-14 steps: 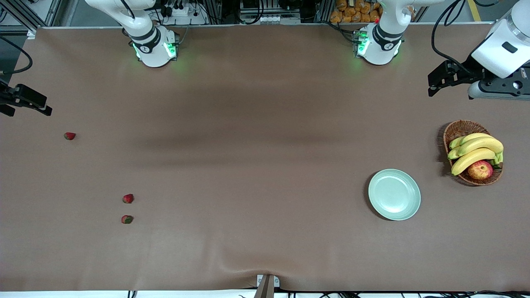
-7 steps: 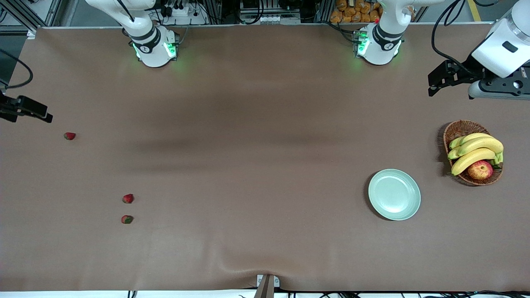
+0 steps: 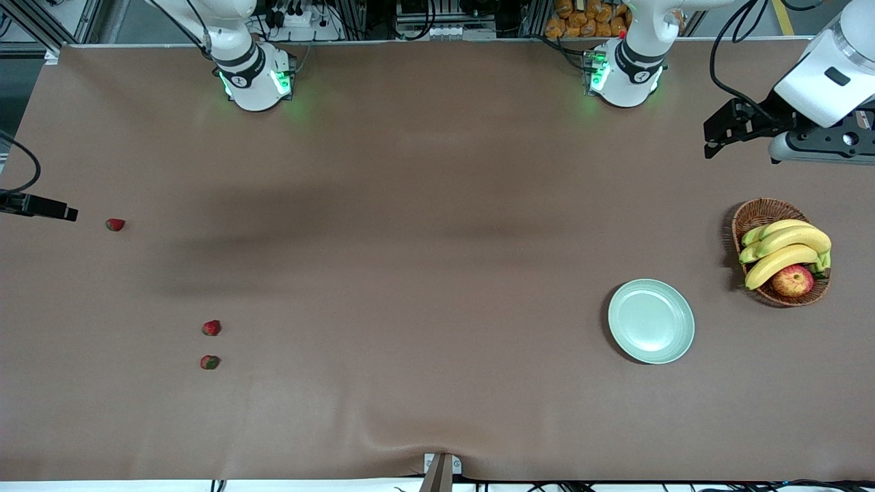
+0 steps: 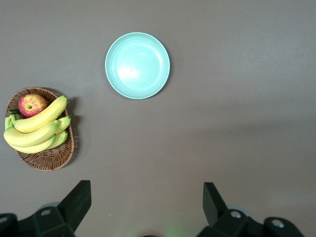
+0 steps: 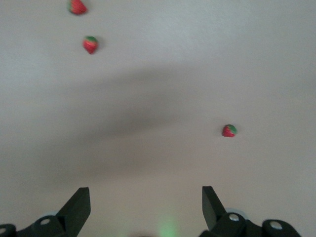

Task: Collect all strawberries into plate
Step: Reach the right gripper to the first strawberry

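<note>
Three tiny red strawberries [image 3: 115,224] [image 3: 212,328] [image 3: 210,362] are seen lying on the brown table [image 3: 410,273] toward the right arm's end, well apart from the round pale mint-green plate [image 3: 651,321], which lies beside the brown wicker basket [image 3: 759,213] toward the left arm's end. The right gripper [image 5: 145,202] is held above the table near the strawberries, the left gripper [image 4: 145,200] above the table near the basket, both with fingers apart and nothing held.

Glossy smooth plate [image 3: 651,321], woven wicker basket [image 3: 757,212], matt brown table [image 3: 437,273]
</note>
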